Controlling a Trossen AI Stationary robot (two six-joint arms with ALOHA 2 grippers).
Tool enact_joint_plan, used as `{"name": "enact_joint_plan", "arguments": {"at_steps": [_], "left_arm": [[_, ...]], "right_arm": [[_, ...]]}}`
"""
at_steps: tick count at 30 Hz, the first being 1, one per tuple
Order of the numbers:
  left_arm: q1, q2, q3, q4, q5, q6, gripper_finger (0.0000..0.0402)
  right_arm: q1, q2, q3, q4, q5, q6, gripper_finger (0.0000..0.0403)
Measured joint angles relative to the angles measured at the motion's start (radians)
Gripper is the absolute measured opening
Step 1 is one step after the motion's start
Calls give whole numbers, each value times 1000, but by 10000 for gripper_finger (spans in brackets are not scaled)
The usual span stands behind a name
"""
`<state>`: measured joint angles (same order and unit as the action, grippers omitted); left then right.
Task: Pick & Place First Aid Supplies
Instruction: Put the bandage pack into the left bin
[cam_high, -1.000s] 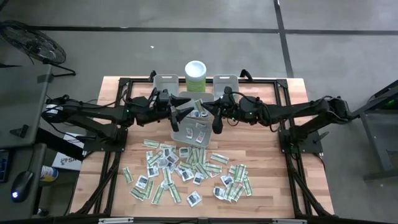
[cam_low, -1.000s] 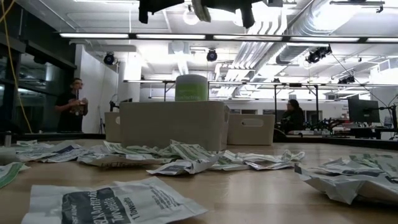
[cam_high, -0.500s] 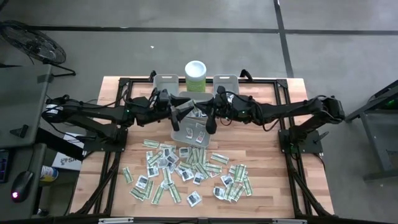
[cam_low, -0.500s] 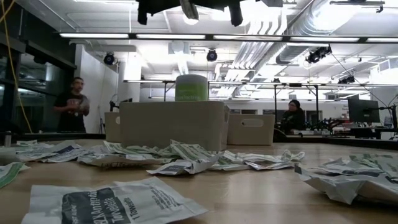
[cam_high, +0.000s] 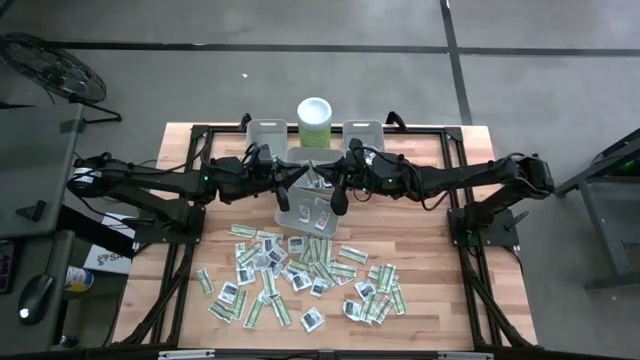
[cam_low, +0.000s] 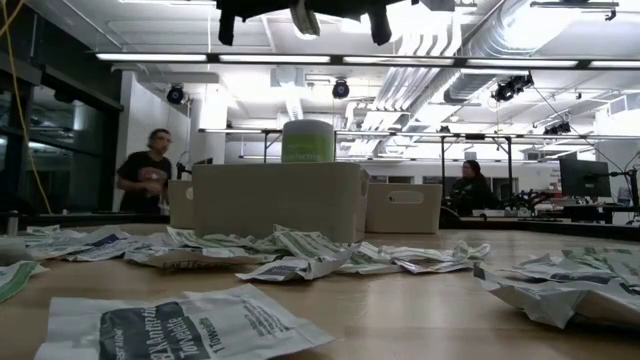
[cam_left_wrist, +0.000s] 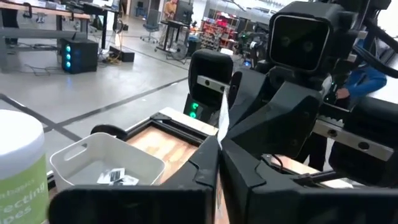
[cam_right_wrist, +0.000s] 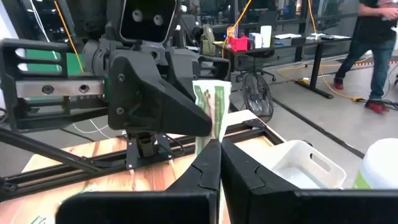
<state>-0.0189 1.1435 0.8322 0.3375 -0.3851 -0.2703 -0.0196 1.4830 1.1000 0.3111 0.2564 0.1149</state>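
Observation:
One narrow pale green-white strip packet (cam_right_wrist: 209, 109) of the first aid supplies hangs in the air between my two grippers, above the middle grey bin (cam_high: 305, 212). My left gripper (cam_left_wrist: 219, 149) comes from the table's left and my right gripper (cam_right_wrist: 219, 146) from its right. They point level at each other, and both are shut on this packet. In the high view they meet over the bin, left gripper (cam_high: 300, 181) and right gripper (cam_high: 330, 186). Many more packets (cam_high: 300, 275) lie scattered flat on the table's near half. My left gripper pinches the packet between its two fingers, coming level from the table's left. The packet shows edge-on as a thin white line (cam_left_wrist: 222, 118) rising from between the fingertips, clear of the table. My right gripper pinches the packet's lower end (cam_right_wrist: 213, 134) between its two fingertips, coming level from the table's right. The packet stands upright above them, its printed face showing, lifted clear above the bin.
Two more grey bins (cam_high: 266, 133) (cam_high: 362, 131) stand at the far edge with the pale green canister (cam_high: 314, 120) between them. The middle bin holds a few packets. Beyond the table, a person (cam_low: 150, 175) walks in the room.
My left gripper's fingers stood apart beside the packet and have shut on it. My right gripper has kept its hold, and the packet stays lifted over the middle bin.

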Motion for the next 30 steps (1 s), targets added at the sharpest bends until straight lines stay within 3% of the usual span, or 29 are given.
{"name": "enact_joint_plan", "arguments": {"at_steps": [10, 18, 23, 30], "left_arm": [[0, 0, 0, 2, -3, 3, 2], [0, -4, 0, -30, -25, 22, 1], [34, -53, 0, -194, -101, 5, 1], [262, -101, 0, -489, 97, -144, 0]], "right_arm": [[0, 0, -1, 0, 14, -10, 10], [-39, -9, -2, -25, -10, 92, 114], [-74, -49, -2, -131, 27, 166, 172], [-100, -78, -2, -218, 24, 182, 190]]}}
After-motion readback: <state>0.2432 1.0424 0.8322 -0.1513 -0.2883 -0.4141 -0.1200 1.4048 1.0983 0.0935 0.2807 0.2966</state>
